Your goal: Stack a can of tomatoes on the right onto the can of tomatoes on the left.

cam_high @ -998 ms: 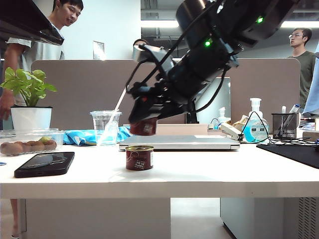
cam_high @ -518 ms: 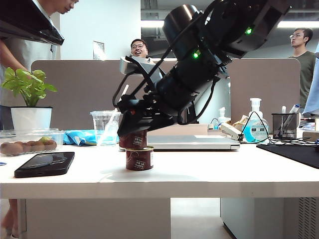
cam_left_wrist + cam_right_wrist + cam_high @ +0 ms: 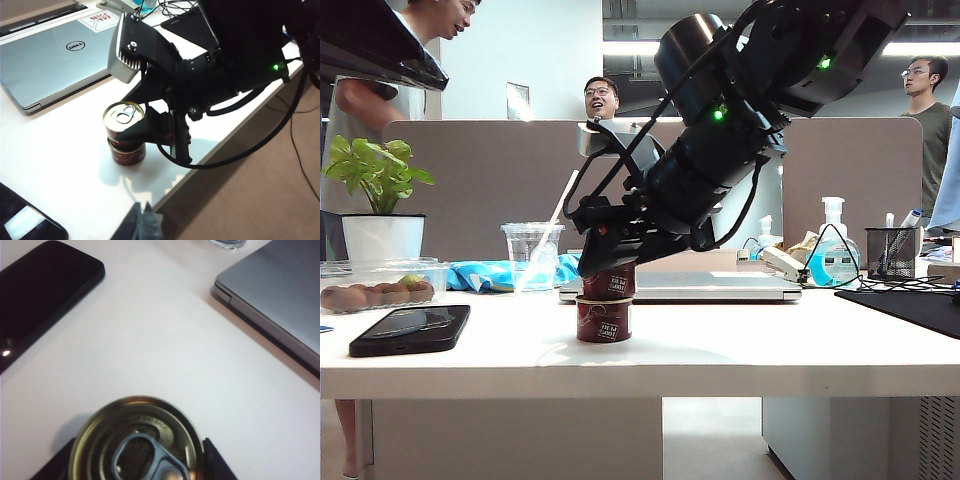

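Red-labelled and tin-topped, the upper tomato can [image 3: 610, 282] sits in our right gripper [image 3: 608, 268] directly on the lower red tomato can [image 3: 604, 320], which stands on the white table [image 3: 740, 350] in front of the closed silver laptop [image 3: 705, 286]. Seen from outside, the two cans look touching and roughly in line, so we judge the placing step to be at its end. Beside the lower can lies a black phone [image 3: 410, 329], and beyond it stand a clear plastic cup [image 3: 532, 255] and a potted green plant [image 3: 380, 205]. People stand behind the grey partition.

From the left wrist, we see the gold pull-tab lid of the upper can [image 3: 123, 115] stacked on the lower can [image 3: 127, 152], with the right gripper's [image 3: 150, 131] black jaws closed around the upper can's side. Our left gripper [image 3: 142, 227] hangs well apart from the stack, high above the table, and we cannot tell how its jaws stand.

From the right wrist, the lid [image 3: 137, 440] fills the space between the dark jaws, the phone [image 3: 42, 295] and laptop [image 3: 280, 305] lying beyond it on bare white tabletop.

Next, we judge, the right jaws should part gently and the arm lift straight up, so the top can is not dragged off.
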